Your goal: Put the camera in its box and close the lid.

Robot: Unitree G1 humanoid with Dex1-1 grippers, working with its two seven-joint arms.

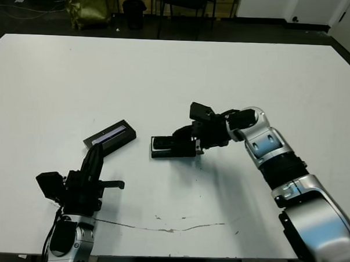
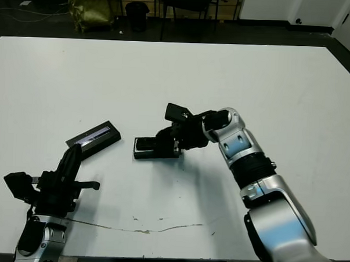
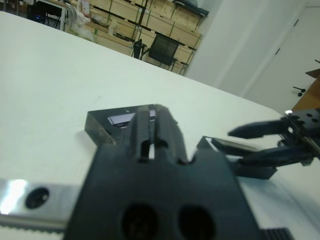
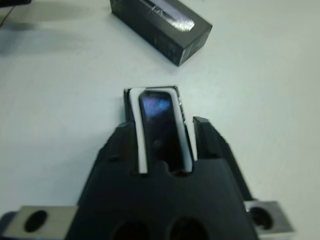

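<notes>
My right hand (image 1: 189,142) hovers over the box (image 4: 131,107) at mid-table, fingers partly open to either side of it and gripping nothing, the camera (image 4: 160,125) lying seated in the white lining. My left hand (image 1: 95,156) waits near the table's (image 1: 165,78) front edge, its fingers nearly together and empty, pointing at the lid (image 1: 111,135) that lies flat just left of the box. By my reckoning the camera is in and the lid comes next: grasp it and square it over the box; I can read no brand or lettering anywhere.
</notes>
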